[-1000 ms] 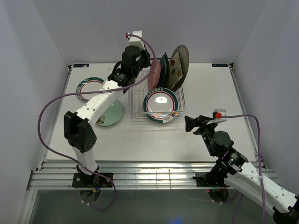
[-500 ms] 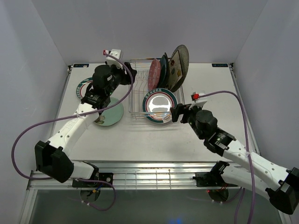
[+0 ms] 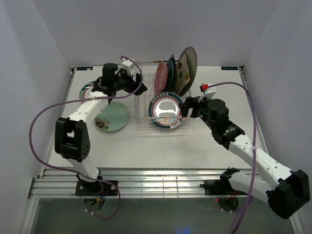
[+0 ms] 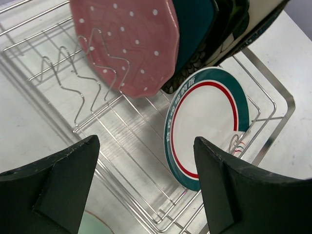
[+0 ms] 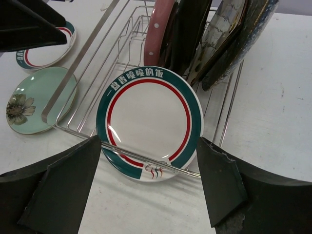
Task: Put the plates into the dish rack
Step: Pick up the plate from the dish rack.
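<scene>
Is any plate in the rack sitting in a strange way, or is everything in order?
Yes. The white teal-rimmed plate leans back, strongly tilted, at the near end of the dish rack, while the pink dotted plate and those behind it stand nearly upright at the far end. It looks propped rather than slotted.

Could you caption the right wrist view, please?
Open right gripper faces a teal-rimmed plate leaning in the dish rack.
</scene>
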